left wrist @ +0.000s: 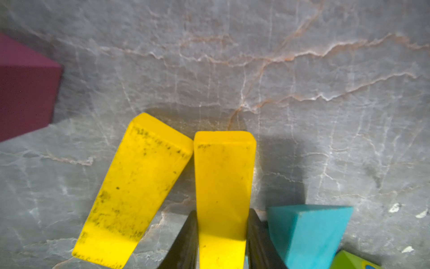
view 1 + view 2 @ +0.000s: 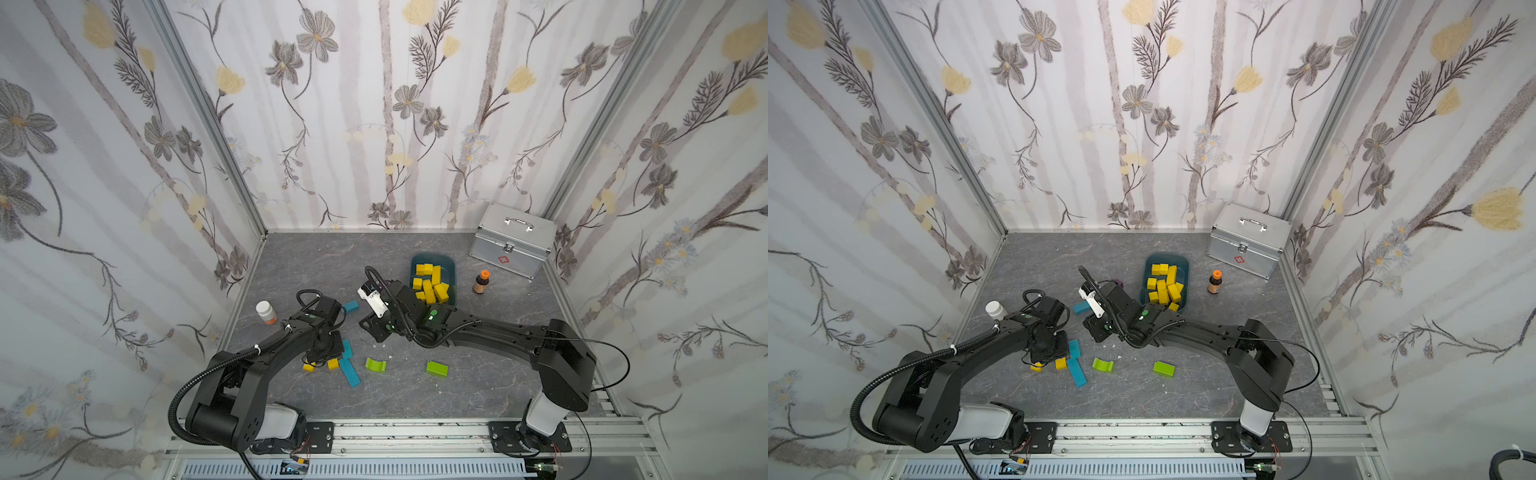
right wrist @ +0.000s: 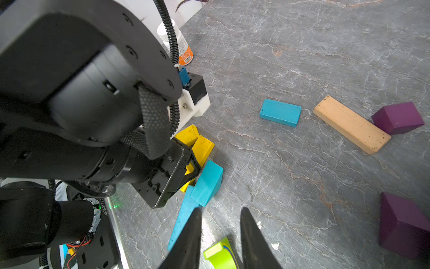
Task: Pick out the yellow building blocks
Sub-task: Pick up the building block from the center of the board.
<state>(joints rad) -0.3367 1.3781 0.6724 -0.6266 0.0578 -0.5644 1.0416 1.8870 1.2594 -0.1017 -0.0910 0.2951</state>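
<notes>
Looks mostly finished. Counts roughly ten bright yellow painted wooden blocks [image 2: 430, 282] heaped in the dark teal plastic tray [image 2: 448, 263], right of centre in both top views. Leaves, as far as can be seen, two more on the grey marbled tabletop [image 2: 415, 399], at lower centre-left of the top views, under the left arm's wrist.

Has one of those two in hand. In the left wrist view, shows the left gripper [image 1: 223, 210] clamped on a scuffed yellow rectangular bar [image 1: 223, 177] at lower centre, with the dark jaws pressed against both long sides. Places the second yellow bar [image 1: 137, 186] just left of it in that frame, tilted, touching the held one at an upper corner and lying free. Cannot tell whether the gripped bar is clear of the surface. Puts a chunky turquoise block [image 1: 307, 233] close against the jaw at lower right, so judges it likely to be nudged on lifting.

Finds the right gripper [image 3: 221, 209] at bottom centre of the right wrist view, jaws apart and empty, above a lime-green arched block [image 3: 218, 253]. Sees no yellow among the loose pieces at that frame's right: a flat turquoise slab [image 3: 280, 115], a pale tan wooden bar [image 3: 351, 124] and purple blocks [image 3: 398, 117].

Judges two steps left: carrying the held bar to the tray, then fetching its neighbour.
</notes>
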